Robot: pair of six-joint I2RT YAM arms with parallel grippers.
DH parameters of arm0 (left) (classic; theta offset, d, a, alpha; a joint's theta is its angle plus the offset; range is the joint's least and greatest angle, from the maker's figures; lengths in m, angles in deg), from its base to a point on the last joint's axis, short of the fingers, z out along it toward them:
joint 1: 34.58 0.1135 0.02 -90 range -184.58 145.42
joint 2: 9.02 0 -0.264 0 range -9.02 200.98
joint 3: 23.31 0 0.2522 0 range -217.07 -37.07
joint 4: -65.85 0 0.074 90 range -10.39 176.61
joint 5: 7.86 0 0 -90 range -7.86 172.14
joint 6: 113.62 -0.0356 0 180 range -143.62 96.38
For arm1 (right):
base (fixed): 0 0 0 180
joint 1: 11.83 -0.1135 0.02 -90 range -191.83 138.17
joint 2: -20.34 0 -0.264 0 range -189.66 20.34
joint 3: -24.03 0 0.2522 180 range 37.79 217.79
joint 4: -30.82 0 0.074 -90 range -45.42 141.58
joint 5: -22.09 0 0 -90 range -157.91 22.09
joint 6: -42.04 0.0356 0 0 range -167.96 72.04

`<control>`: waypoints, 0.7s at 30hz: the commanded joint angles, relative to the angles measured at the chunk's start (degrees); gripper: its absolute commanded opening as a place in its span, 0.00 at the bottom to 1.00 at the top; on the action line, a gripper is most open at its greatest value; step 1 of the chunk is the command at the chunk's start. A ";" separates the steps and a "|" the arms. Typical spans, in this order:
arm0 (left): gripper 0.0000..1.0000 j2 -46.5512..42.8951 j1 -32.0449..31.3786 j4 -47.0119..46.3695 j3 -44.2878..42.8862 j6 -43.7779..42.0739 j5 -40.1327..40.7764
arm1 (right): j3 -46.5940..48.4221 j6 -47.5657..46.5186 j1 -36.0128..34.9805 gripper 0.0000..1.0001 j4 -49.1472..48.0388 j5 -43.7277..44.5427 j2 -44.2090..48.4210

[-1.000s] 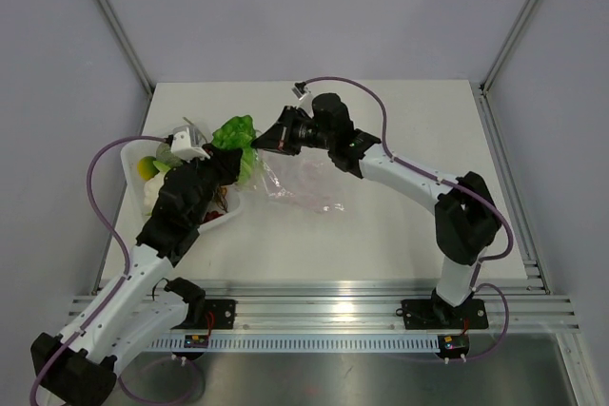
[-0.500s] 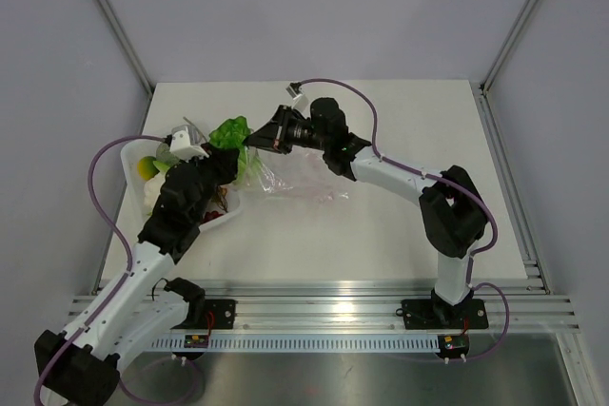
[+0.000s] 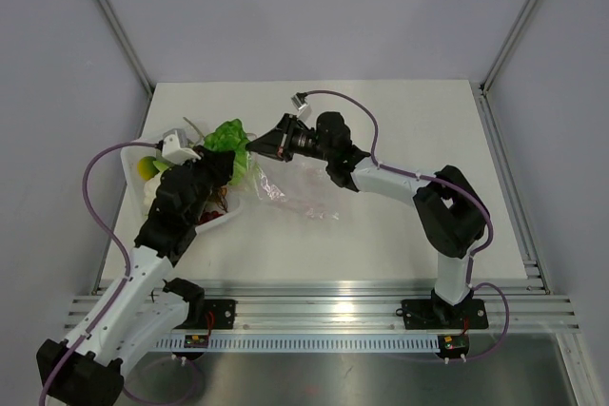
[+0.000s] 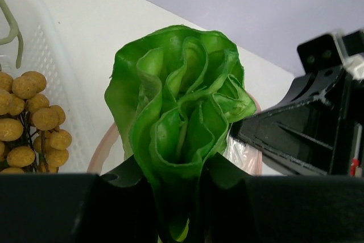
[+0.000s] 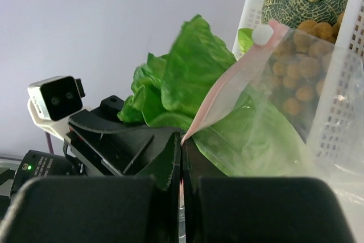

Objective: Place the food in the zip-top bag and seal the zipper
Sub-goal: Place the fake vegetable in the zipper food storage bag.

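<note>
**A:** What could go wrong from here?

**B:** The left gripper (image 4: 181, 211) is clamped on the stem of the lettuce (image 4: 182, 101), and the leaves fan out ahead of its fingers. The right gripper (image 5: 182, 166) is pinched shut on the zipper (image 5: 224, 95) and lifts one lip of the zip-top bag (image 5: 284, 140). With only one lip held, I judge the mouth too narrow for that leaf head. A push could snag the rim, crumple the film, or pull the strip out of the pinch.

**A:** And the hands themselves?

**B:** The right fingers sit just ahead of the left gripper, to its right. They could easily bump each other.

**A:** What does each camera add?

**B:** The right wrist shows green behind the clear film just beyond its fingertips. I cannot tell whether that is inside the bag or behind it. The left wrist shows the grip on the stem, and the tan-brown balls (image 4: 28, 118) in the white tray (image 4: 57, 78) to its left. Only the top view shows the rest of the bag trailing on the table (image 3: 400, 121) under the right wrist.
</note>
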 commanded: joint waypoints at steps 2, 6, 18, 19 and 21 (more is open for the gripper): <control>0.00 -3.03 1.35 -2.73 -0.55 7.60 0.03 | -2.03 3.72 -0.78 0.00 -11.63 0.75 1.86; 0.00 -3.30 1.35 -2.64 -0.20 14.21 -0.85 | -2.29 4.68 -0.70 0.00 -14.19 1.02 1.59; 0.00 -5.93 1.35 -0.17 3.66 23.80 3.99 | -0.27 7.15 -0.70 0.00 -19.55 0.58 -0.25; 0.00 -6.02 1.35 -0.27 4.10 23.54 3.90 | -0.27 7.24 -0.61 0.00 -19.47 0.58 -0.25; 0.00 -5.58 1.35 -2.53 4.46 22.57 2.68 | -0.53 7.41 -0.61 0.00 -19.91 0.49 -0.08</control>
